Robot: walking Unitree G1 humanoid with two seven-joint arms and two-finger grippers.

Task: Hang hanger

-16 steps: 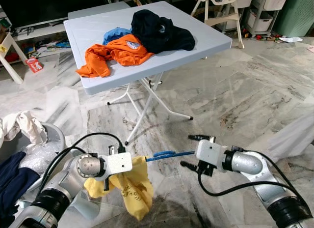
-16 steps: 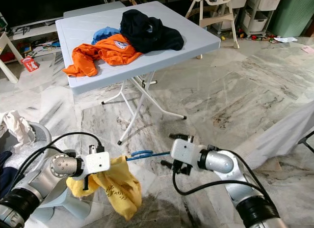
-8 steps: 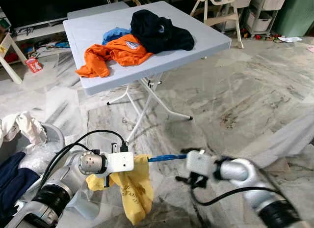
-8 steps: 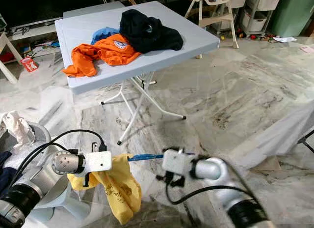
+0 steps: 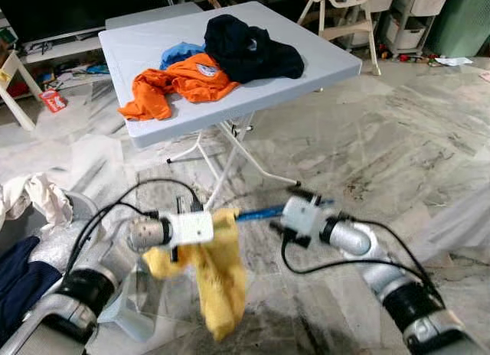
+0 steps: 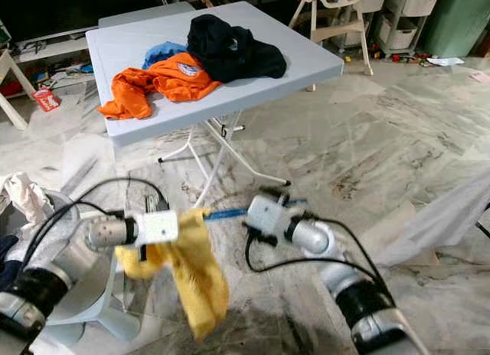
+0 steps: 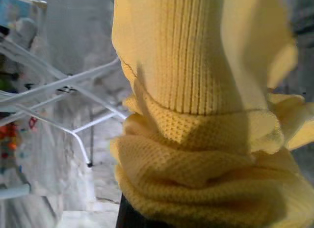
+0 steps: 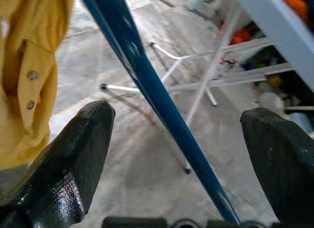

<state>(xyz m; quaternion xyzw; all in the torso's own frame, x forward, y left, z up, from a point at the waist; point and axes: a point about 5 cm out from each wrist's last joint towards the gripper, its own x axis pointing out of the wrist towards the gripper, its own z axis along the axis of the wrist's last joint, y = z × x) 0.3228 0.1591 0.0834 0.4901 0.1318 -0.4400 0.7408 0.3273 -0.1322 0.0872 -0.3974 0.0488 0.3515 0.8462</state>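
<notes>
Basket (image 5: pixel 84 210) at nine o'clock, half-hidden by the left arm, heaped with pale laundry. Held up off the floor (image 5: pixel 398 148) by the left gripper (image 5: pixel 182 231): shirt (image 5: pixel 218 271), yellow, knit, buttoned at the neck, bunched at the top and hanging down toward six o'clock, probably kept aloft so the hanger could be worked inside it. Couldn't tell from the wrist view whether those jaws were clenched; cloth covered them. Poking out of the shirt toward three o'clock: hanger (image 5: pixel 260 213), slim, blue, plastic by the look, one straight bar showing, the rest buried in fabric. Met at its free end by the right gripper (image 8: pixel 176 139), fingers (image 8: pixel 73 154) spread wide with the bar running between them untouched, so released, likely lining up a grip. Table (image 5: pixel 153 49) at twelve o'clock, carrying orange, blue and dark clothes, well apart from both grippers.
</notes>
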